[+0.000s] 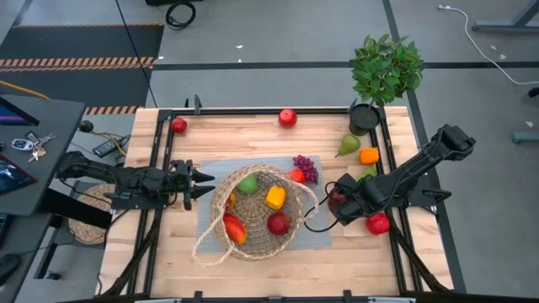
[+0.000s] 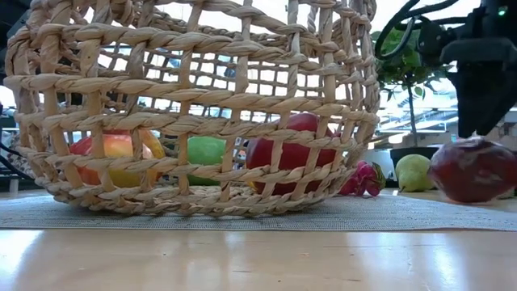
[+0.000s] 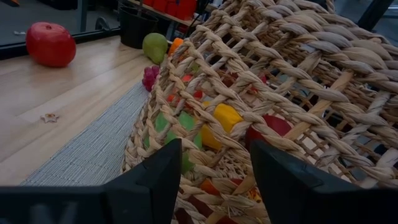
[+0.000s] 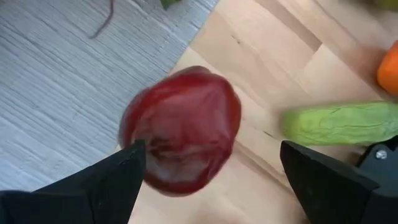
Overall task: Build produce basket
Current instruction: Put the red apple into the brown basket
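The tan wicker basket [image 1: 253,212] sits on a grey mat [image 1: 316,236] at mid-table. It holds a green fruit [image 1: 248,183], a yellow pepper [image 1: 275,198], a red apple [image 1: 278,223] and a mango [image 1: 234,229]. My left gripper [image 1: 204,183] is at the basket's left side, part open. My right gripper [image 1: 339,204] hangs open, pointing steeply down, over a dark red apple [image 4: 180,130]. That apple lies at the mat's right edge [image 2: 472,170], between the spread fingers. My left gripper comes level from the table's left and has nothing between its two fingers, which point at the basket's left wall [image 3: 214,177]. The basket's bottom [image 2: 194,202] rests on the mat.
Loose produce lies on the right and far side: grapes [image 1: 305,167], a pear [image 1: 347,145], an orange [image 1: 368,156], a green piece [image 4: 342,121] and red apples [image 1: 377,223] [image 1: 288,117] [image 1: 179,125]. A potted plant [image 1: 383,76] stands far right. Black rails [image 1: 160,168] edge the table.
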